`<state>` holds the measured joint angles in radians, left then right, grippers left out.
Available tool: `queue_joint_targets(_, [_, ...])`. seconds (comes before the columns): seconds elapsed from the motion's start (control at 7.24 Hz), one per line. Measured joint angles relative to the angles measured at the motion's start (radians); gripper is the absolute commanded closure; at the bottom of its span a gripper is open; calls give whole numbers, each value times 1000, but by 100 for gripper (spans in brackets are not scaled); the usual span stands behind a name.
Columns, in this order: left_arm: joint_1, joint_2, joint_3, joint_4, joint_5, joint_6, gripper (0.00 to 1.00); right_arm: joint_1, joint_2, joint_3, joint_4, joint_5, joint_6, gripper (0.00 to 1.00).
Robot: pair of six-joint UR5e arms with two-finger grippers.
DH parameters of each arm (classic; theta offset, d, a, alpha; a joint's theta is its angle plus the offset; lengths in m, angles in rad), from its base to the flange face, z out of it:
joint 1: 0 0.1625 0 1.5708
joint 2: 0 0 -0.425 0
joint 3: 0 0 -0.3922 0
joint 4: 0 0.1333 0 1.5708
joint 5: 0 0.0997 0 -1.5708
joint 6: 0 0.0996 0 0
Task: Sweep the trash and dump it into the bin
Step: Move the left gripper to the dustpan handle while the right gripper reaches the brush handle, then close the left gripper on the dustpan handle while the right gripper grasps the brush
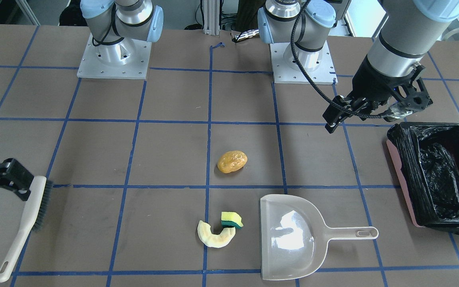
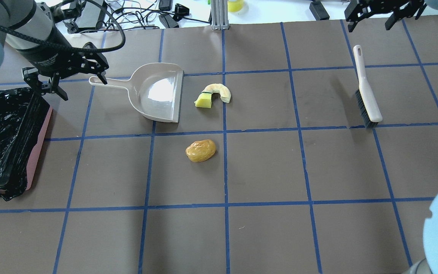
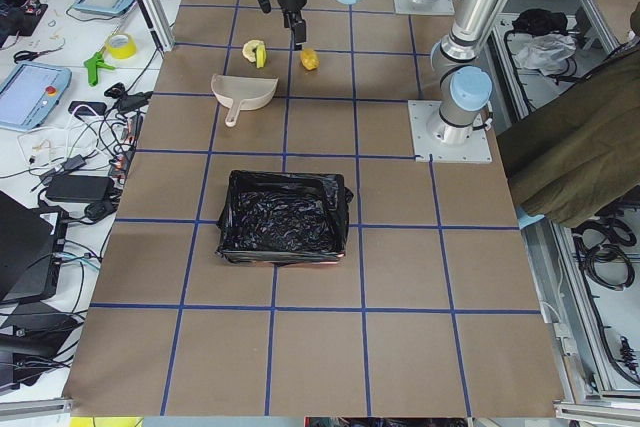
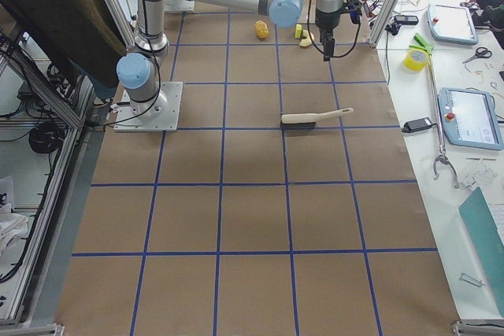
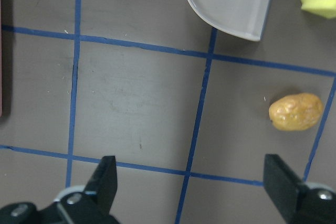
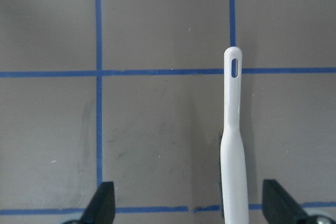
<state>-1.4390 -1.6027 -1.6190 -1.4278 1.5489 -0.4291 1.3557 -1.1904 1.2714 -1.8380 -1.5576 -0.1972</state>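
The orange-yellow potato-like lump [image 1: 232,161] lies mid-table and also shows in the left wrist view [image 5: 295,112]. The cream crescent [image 1: 215,237] touches the yellow-and-green sponge chunk [image 1: 231,220], just beside the mouth of the beige dustpan [image 1: 289,239]. The pink bin [image 1: 400,175] with its black bag stands at the table's end on my left side. My left gripper [image 1: 369,115] hangs open and empty above the table between bin and dustpan handle. My right gripper [image 6: 189,203] is open and empty above the brush [image 6: 233,145], whose handle runs between the fingers, nearer one.
The brush [image 2: 365,91] lies flat on my right side, bristles toward me. The dustpan handle [image 2: 108,82] points toward the bin [image 2: 38,144]. Both arm bases [image 1: 114,56] stand at the table's robot edge. Blue tape lines grid the brown tabletop.
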Motion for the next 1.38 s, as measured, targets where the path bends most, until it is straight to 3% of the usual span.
queue_joint_targets(0.28, [17,-30,-30,120,3,-290,0,-25,163,-94,-105,-9,-19,7])
queue_joint_targets(0.69, [50,-130,-78,252,10,-652,0,-41,302,-104,-181,-39,-55,9])
queue_joint_targets(1.1, [52,-256,-65,332,1,-751,2,-64,350,-69,-192,-37,-88,20])
queue_joint_targets(1.38, [52,-332,-44,462,-8,-768,4,-68,355,-25,-233,-36,-104,24])
